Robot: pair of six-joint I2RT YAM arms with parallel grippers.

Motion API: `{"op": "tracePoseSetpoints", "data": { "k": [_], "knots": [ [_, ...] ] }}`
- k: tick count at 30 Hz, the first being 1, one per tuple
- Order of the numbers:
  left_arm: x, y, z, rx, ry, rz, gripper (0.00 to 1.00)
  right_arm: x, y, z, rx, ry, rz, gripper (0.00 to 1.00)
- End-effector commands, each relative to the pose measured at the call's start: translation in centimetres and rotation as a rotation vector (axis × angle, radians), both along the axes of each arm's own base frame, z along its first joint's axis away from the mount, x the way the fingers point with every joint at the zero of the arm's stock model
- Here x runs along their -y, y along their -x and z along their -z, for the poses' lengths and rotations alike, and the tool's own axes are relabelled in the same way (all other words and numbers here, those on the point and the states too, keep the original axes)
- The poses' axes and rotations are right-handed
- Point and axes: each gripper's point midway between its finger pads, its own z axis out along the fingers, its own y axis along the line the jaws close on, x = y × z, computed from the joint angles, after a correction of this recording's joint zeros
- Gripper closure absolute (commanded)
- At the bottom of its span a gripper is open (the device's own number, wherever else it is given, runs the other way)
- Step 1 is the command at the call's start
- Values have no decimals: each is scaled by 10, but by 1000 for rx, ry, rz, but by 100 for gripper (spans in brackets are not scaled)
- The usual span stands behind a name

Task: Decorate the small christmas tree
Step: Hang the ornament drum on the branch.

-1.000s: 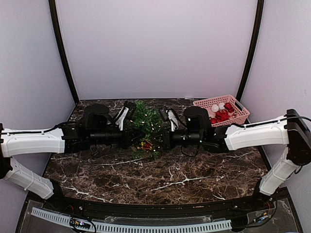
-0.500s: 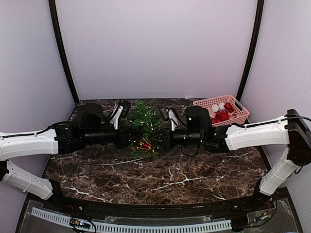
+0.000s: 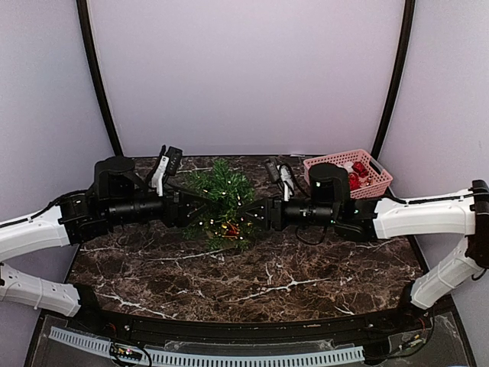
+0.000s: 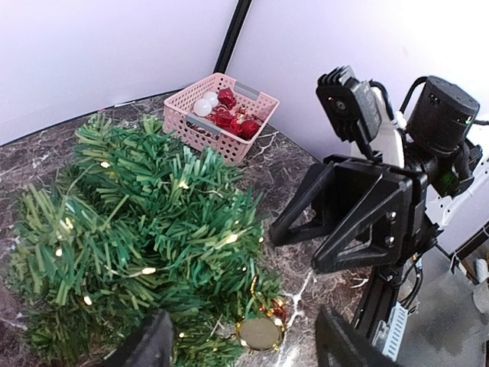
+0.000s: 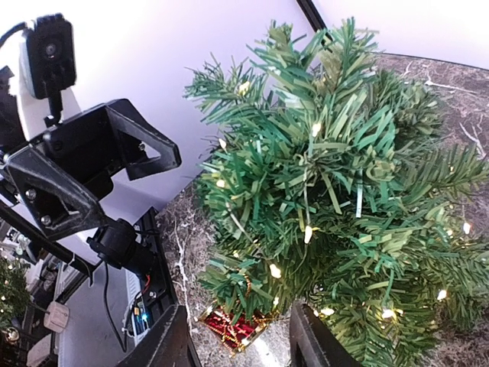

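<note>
Two robot arms reach in from opposite sides of a dark marble table [image 3: 267,284] and face each other across the small christmas tree [image 3: 221,191]. The tree stands toward the back of the table, about midway between its left and right edges. It is bushy, with dark green needle branches and tiny warm white lights scattered through them.

The left gripper [image 3: 200,213] points at the tree from the left, its tips at the outer branches. The right wrist camera shows its two black fingers spread apart with nothing between them. The right gripper [image 3: 257,216] points at the tree from the right, level with the lower branches. The left wrist camera shows its fingers also spread wide and holding nothing. Whether either gripper's tips touch the needles cannot be told.

Low on the tree, on the side nearer the arm bases, sits a round gold ornament [image 4: 260,333] with a small red decoration [image 5: 229,325] just beside it. Whether they hang from a branch or rest on the table is unclear.

At the back right corner, well apart from the tree, is a pink plastic basket [image 4: 216,136]. It holds red ornaments [image 4: 233,121] and two white balls [image 4: 205,105].
</note>
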Motion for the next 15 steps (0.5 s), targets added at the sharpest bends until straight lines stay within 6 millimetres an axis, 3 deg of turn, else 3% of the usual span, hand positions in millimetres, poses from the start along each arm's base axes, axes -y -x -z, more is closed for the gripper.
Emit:
{"op": "tracePoseSetpoints", "data": {
  "k": [1,4,5,6,7,10,15],
  "knots": [
    [-16,0,-14,-21,-3,-37,27,16,-2,-25,67,-32,44,49],
    [-27,-4,-21,-45,-49,-71,16,30,-3,-37,115,-10,84,42],
    [-31,-8,-34,-34,-41,-85,14,36,-4,-41,133,0,109,37],
    [-35,-7,-28,-58,-73,-83,12,44,-7,-46,153,11,139,33],
    [-41,-14,-41,-52,-65,-105,11,54,-9,-55,174,17,175,28],
    [-56,-27,-41,-106,-100,-127,10,82,-28,-63,201,107,317,18],
    [-102,-70,-34,-143,-101,-244,9,137,-76,-61,194,294,546,11]
  ]
}}
